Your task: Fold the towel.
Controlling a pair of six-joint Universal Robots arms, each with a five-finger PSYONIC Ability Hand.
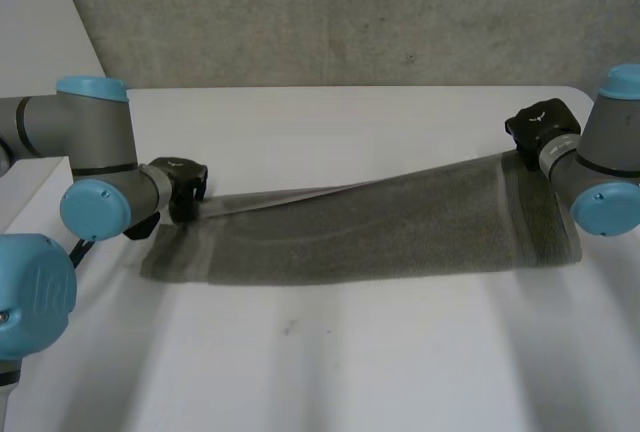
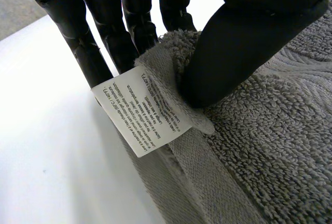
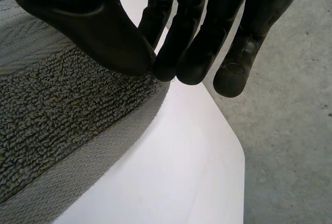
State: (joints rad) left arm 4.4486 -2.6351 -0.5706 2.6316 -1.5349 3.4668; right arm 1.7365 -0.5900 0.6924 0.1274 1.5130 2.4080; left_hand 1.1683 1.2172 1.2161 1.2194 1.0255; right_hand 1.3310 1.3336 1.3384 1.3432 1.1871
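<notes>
Nearest, white table (image 1: 300,372): front part bare. Grey towel (image 1: 360,232): stretched across the table's middle from its left side to its right edge, with the far long edge raised between both hands. Left hand (image 1: 178,188): at the towel's far left corner, thumb and fingers pinching the cloth beside a white care label (image 2: 142,111). Right hand (image 1: 541,128): at the far right corner, thumb and fingertips clamped on the hem. Concrete wall (image 1: 350,12): behind the table.
</notes>
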